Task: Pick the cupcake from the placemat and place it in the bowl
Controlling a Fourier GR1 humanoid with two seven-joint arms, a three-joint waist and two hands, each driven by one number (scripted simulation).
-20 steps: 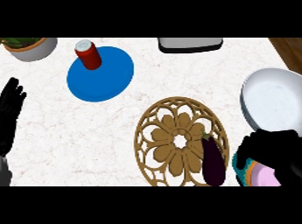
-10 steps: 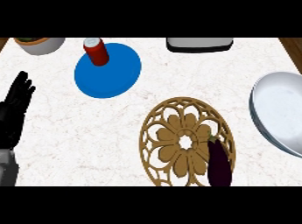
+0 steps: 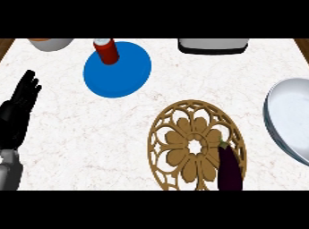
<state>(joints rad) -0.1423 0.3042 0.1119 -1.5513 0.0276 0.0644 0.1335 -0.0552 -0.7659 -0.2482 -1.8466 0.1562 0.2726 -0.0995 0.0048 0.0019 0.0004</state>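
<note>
Head view, looking steeply down on a pale marbled counter (image 3: 117, 134) with wood showing at its far left and right corners.

The left hand (image 3: 15, 117) shows at about nine o'clock, by the left edge, resting there with its fingers straight and released, pointing up toward twelve; it holds nothing and touches nothing on the counter. Its grey forearm (image 3: 1, 172) enters at about eight o'clock. The right hand does not show here, so its fingers cannot be told.

The placemat (image 3: 186, 147), a round tan piece of openwork with a flower pattern, lies just below the middle, toward five o'clock. A dark purple eggplant (image 3: 229, 167) lies on its right rim at about four o'clock of the mat, lengthwise up and down. No cupcake shows on the mat or elsewhere on the counter.

The bowl (image 3: 302, 120), large and pale grey, sits at three o'clock, cut by the right edge, near the mat but apart from it.

A blue plate (image 3: 120, 74) lies at about eleven o'clock, with a red can (image 3: 106, 50) standing on it, near its middle. A grey pot (image 3: 49, 43) is cut off at the top left, and a grey, dark-based appliance (image 3: 213, 45) is cut off at one o'clock.
</note>
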